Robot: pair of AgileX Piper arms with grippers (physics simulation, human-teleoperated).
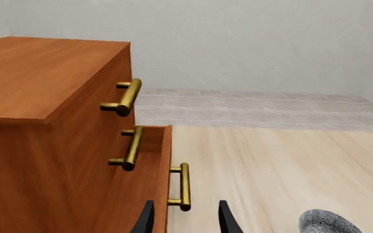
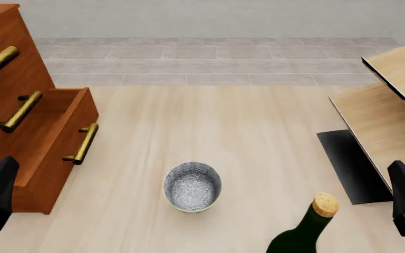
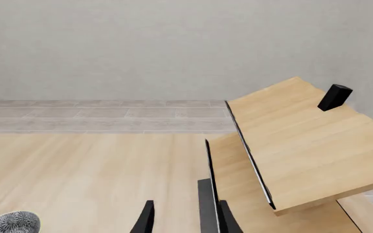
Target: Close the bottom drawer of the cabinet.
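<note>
Bottom drawer (image 2: 51,145): lowest of three in the cabinet (image 2: 2,68), at the counter's left; pulled out, front well forward of the two fronts above, open top edge showing.
Drawer handle (image 1: 182,187): brass bar, untouched, seen just ahead of the left fingertips in the left wrist view.
Progress: nothing done yet as far as can be judged; drawer front still to be reached and pushed flush.
Left hand (image 1: 185,219): fingers spread, holding nothing, lined up roughly with the handle but apart from it; low at the front view's left edge beside the cabinet.
Right hand (image 3: 185,219): fingers spread, holding nothing, pointing toward the pale shelf unit (image 3: 296,141), well apart from the cabinet.
Counter (image 2: 244,132): light wood, carrying a patterned bowl (image 2: 192,187) near the middle and a dark green corked bottle (image 2: 308,229) near the front edge.
Writing: none readable; no brand or label on cabinet, bowl or bottle.
</note>
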